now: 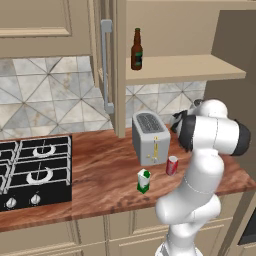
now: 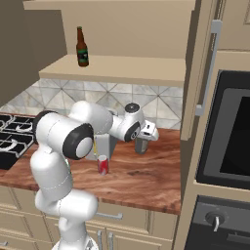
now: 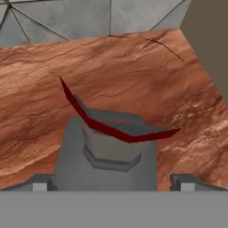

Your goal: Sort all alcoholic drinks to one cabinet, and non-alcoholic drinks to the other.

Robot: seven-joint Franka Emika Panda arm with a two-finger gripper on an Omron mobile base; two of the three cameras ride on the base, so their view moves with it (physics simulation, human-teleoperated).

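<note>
Grey glass bottle with its red cap sits directly under the gripper, whose jaws stand wide, one on each side, holding nothing yet. It stands near the counter's back right corner, probably ready for grasping. Beer bottle is on the cabinet shelf; its green label is unreadable.

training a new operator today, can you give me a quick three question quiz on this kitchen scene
1. True or false: the slim dark-brown beer bottle with a green label stands on the open light-tan wall cabinet's shelf.
2. Which drink stands closest to the silver toaster? A) small red soda can B) green-and-white peaked carton C) the beer bottle
3. Fill in: the gripper hangs with jaws ____ over the grey glass bottle with a red cap.

Key: 1 true; 2 A; 3 open
</note>
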